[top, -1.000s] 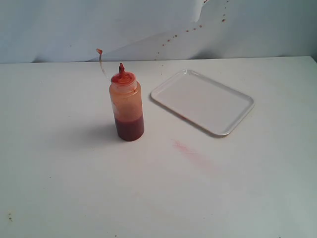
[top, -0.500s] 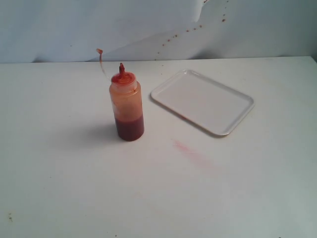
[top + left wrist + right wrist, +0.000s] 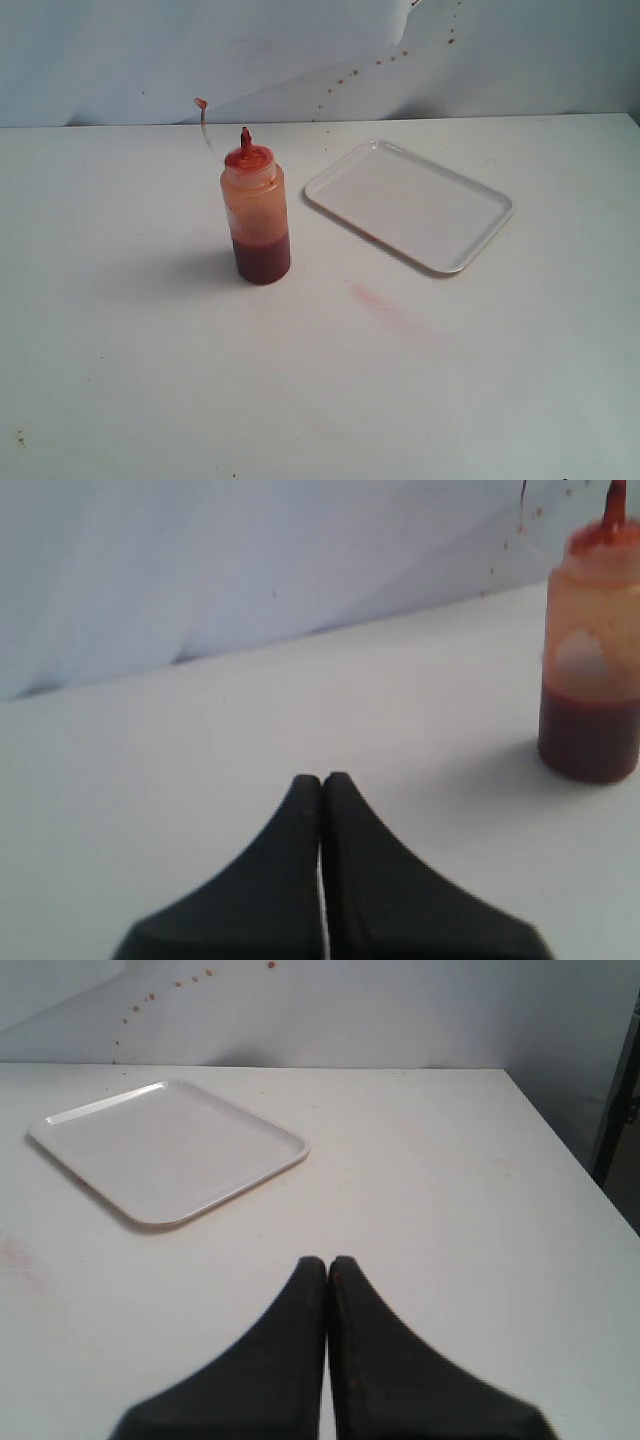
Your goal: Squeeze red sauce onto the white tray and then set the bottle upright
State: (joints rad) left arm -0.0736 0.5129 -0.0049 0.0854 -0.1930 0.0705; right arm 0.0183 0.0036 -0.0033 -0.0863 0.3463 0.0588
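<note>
The bottle [image 3: 257, 210] stands upright on the white table, its red nozzle cap on top and the thin tethered tip cap [image 3: 201, 104] curling up behind it. Dark red sauce [image 3: 262, 258] fills its lowest part. The white tray [image 3: 408, 203] lies flat to its right and shows no sauce on it. Neither gripper appears in the exterior view. My left gripper [image 3: 322, 779] is shut on nothing, with the bottle [image 3: 593, 655] well off to one side of it. Also shut and holding nothing, my right gripper [image 3: 327, 1261] hangs over bare table short of the tray [image 3: 165, 1148].
A faint pink smear [image 3: 385, 306] marks the table in front of the tray. A white backdrop with small brown spots [image 3: 360, 70] rises behind the table. The table's right edge [image 3: 570, 1150] shows in the right wrist view.
</note>
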